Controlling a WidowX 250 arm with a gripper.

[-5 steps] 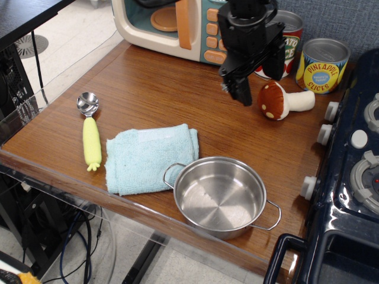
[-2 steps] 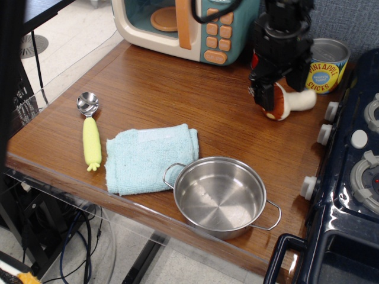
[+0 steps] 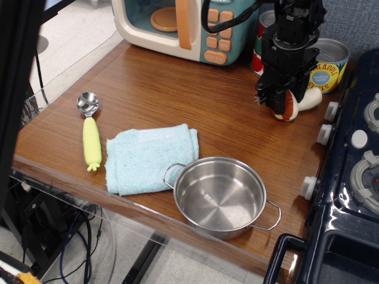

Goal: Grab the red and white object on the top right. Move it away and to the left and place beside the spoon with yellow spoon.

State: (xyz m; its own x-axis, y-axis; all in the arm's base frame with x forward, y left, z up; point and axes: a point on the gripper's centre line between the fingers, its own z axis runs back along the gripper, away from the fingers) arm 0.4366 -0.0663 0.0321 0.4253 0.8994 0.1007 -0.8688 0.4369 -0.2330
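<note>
The red and white object, a toy mushroom (image 3: 289, 110) with a red-brown spotted cap and a white stem, lies on its side at the back right of the wooden table (image 3: 166, 94). My gripper (image 3: 277, 102) is down on its cap and hides most of it. The jaws are closed on the cap, gripping it. The spoon (image 3: 89, 128), with a metal bowl and a yellow corn-like handle, lies far off at the left of the table.
A light blue towel (image 3: 151, 157) and a steel pot (image 3: 220, 195) sit at the front middle. A toy microwave (image 3: 177, 23), a tomato can (image 3: 259, 52) and a pineapple can (image 3: 330, 62) line the back. A dark toy stove (image 3: 355, 165) borders the right edge.
My gripper has moved right from beside the microwave and come down over the mushroom's cap. The mushroom has shifted slightly to the right.
</note>
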